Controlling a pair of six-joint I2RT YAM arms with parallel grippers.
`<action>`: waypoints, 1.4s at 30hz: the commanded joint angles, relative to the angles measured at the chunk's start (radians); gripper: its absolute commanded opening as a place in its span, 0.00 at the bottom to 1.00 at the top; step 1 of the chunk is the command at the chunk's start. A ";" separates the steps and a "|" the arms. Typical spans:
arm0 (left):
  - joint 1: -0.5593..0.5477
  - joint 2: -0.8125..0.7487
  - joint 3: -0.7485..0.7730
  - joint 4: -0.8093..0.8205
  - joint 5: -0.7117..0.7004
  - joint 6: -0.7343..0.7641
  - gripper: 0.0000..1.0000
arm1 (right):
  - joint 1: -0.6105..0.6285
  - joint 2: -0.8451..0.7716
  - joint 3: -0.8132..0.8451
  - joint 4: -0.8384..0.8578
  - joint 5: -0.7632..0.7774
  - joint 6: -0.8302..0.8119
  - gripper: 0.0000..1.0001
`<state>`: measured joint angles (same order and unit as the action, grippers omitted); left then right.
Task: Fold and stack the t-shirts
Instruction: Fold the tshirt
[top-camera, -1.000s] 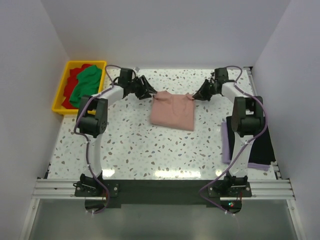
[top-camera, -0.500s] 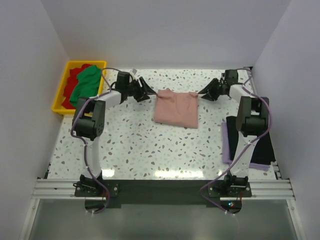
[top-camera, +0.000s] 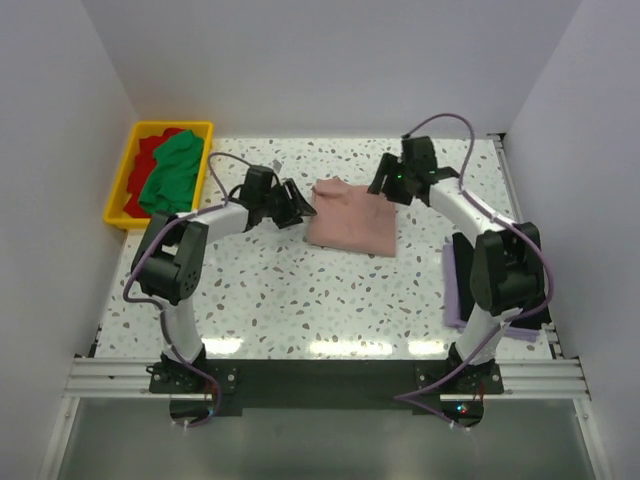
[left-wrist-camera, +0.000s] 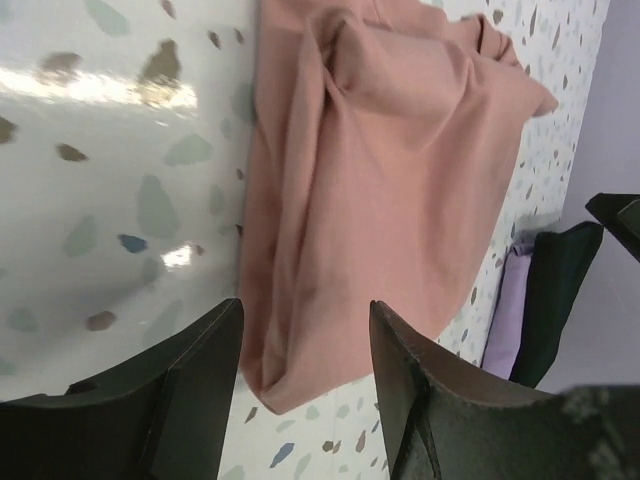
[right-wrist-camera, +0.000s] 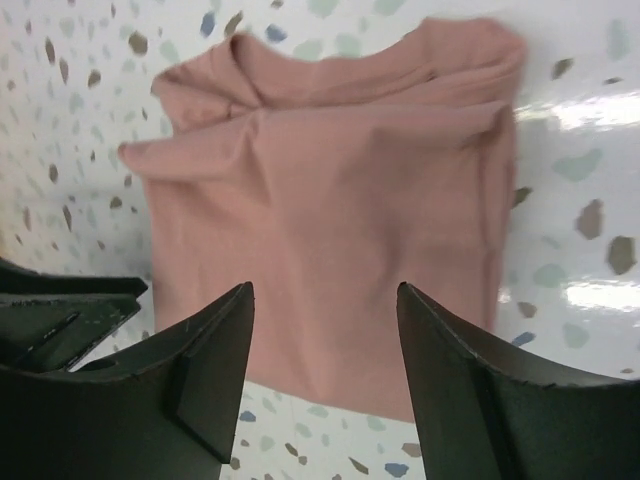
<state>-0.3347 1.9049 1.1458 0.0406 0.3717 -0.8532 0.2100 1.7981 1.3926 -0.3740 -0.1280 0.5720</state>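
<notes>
The whole tabletop (top-camera: 270, 290) is taken in from afar by a fixed camera set above and behind the arms' bases (top-camera: 193, 378), tilted down and forward. The pink shirt (top-camera: 350, 215) is seen close up by both wrist cameras: from its left past the left pincer (left-wrist-camera: 305, 320), from its right past the right pincer (right-wrist-camera: 325, 295). The shirt is shared by all three views. The stack (left-wrist-camera: 550, 290) beyond the shirt is caught in the left wrist view.

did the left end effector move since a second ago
yes: the left end effector has drawn back from the far edge of the table toward its near edge, open beside the pink t-shirt.
</notes>
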 joint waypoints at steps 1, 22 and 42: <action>-0.059 -0.006 -0.004 0.025 -0.048 0.011 0.58 | 0.127 0.009 -0.017 -0.066 0.227 -0.096 0.63; -0.202 -0.262 -0.322 0.082 -0.034 -0.158 0.17 | 0.344 -0.014 -0.236 -0.135 0.260 -0.147 0.64; -0.193 -0.292 -0.080 -0.254 -0.266 0.055 0.40 | 0.201 -0.278 -0.198 -0.166 0.234 -0.121 0.67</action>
<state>-0.5434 1.5421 0.9874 -0.1669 0.1509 -0.8665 0.4980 1.5028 1.1320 -0.5308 0.0875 0.4347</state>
